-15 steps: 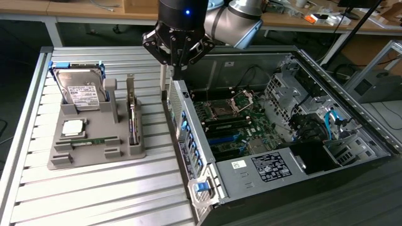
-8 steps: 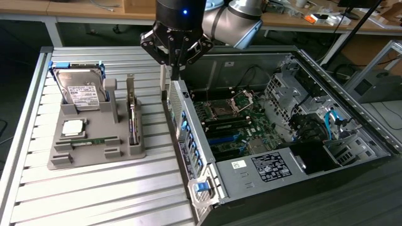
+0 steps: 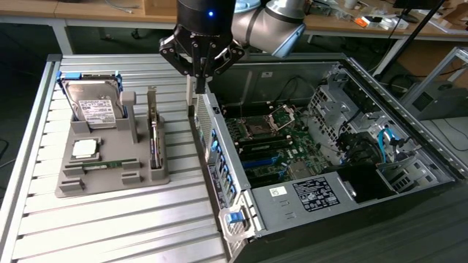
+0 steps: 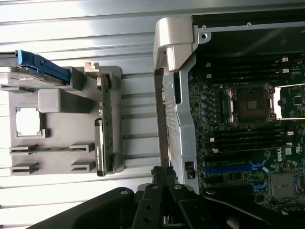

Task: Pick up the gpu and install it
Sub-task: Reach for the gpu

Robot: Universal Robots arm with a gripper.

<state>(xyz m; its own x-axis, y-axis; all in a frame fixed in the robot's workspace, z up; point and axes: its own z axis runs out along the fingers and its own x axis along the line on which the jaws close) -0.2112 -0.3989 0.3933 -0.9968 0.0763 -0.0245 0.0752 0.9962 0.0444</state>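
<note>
Nearest, on the exterior view's right, the near corner of the open computer case (image 3: 252,208) with its blue latch (image 3: 234,217), laid on its side so as to leave the motherboard (image 3: 270,148) facing up and reachable from above. To the exterior view's left of that, past bare slats of the table (image 3: 109,230), a grey tray (image 3: 73,189), moulded with slots, seemingly to keep each part at a known spot and open to a pinch from overhead. In its near rows, the green memory stick (image 3: 102,163) on edge, then a square processor (image 3: 85,148) lying flat. Along the tray's right side, the gpu (image 3: 155,139), standing on its long edge in a slot, pale bracket (image 3: 151,101) at the far end. Not lifted, touched by nothing, thin top edge offered upward, likely for ease of gripping. Farther back in the tray, the hard drive (image 3: 95,107) leaning in a blue-framed cradle. Farther again, the gripper (image 3: 199,85) hanging point-down over the strip between tray and case, close above the far end of the case's left wall (image 3: 212,137). Near the gpu's bracket end but apart from it and higher; touching the wall or not, hard to tell. Jaws pressed together, pinching nothing. Judged from this: pickup not begun, install not begun. Beyond everything, cluttered workbenches (image 3: 365,22).
</note>
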